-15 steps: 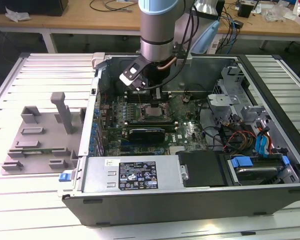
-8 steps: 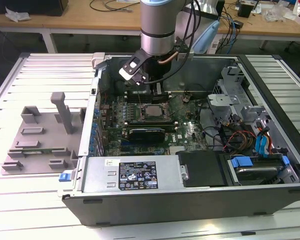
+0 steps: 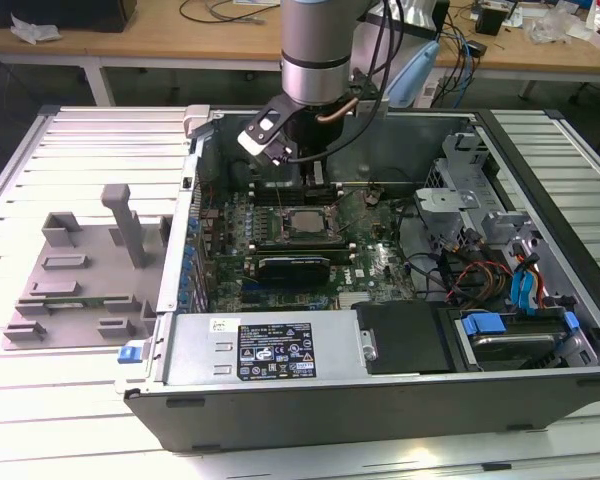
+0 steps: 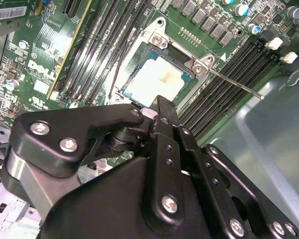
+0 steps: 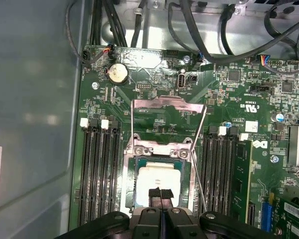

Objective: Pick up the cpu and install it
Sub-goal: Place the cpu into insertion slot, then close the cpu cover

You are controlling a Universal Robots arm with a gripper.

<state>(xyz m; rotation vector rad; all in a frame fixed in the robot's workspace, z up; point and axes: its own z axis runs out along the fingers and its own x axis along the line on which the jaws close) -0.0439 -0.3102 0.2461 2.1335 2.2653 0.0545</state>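
Cpu seating at the motherboard socket

Exterior view: the gripper point(image 3: 313, 182) hangs inside the open computer case point(image 3: 280, 400), directly above the cpu point(image 3: 302, 222), which lies in the socket. Second wrist view: the fingers are closed together, with their tip at the cpu's edge. First wrist view: the hold-down frame point(image 5: 168, 102) stands hinged open. Good seating probably requires a flat cpu, square to the socket walls, with no sideways push.
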